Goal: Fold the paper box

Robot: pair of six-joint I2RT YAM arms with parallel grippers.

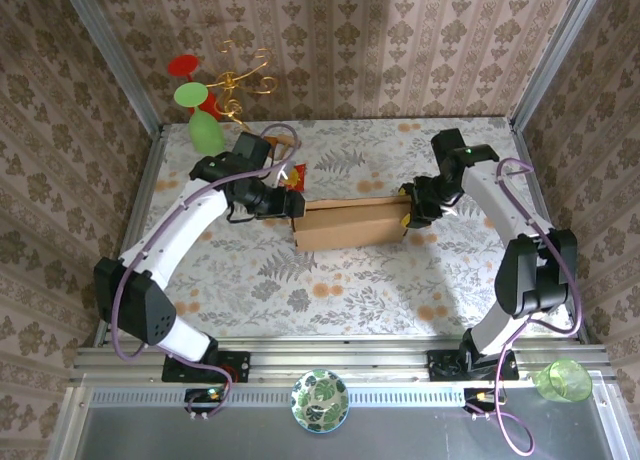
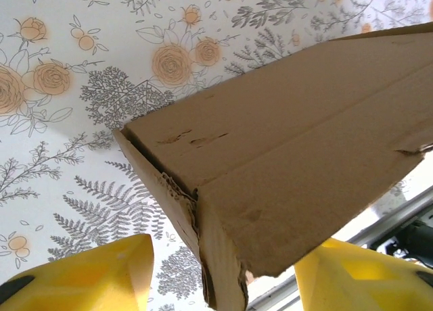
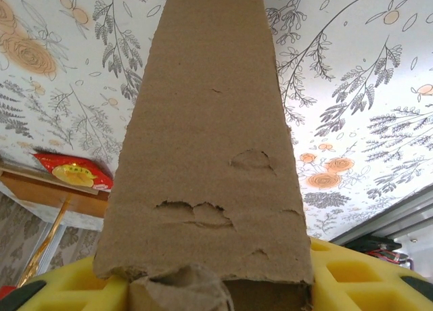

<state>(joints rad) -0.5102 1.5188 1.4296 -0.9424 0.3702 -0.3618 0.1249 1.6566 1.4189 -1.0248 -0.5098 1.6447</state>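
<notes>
Jaws of the left gripper part open around the box's left end; jaws of the right gripper pressed onto one end of the large plain brown corrugated cardboard paper box.
Box lies mid-table, lengthwise between the grippers. Left wrist view: its frayed corner edge sits between yellow fingers, with a gap on each side. Right wrist view: a scuffed panel, yellow fingers flanking its end. Floral-print tablecloth lies open in front of and behind the box. Red foil packet near its left end; green plastic goblet at the far-left corner. Damask-papered walls enclose three sides.
</notes>
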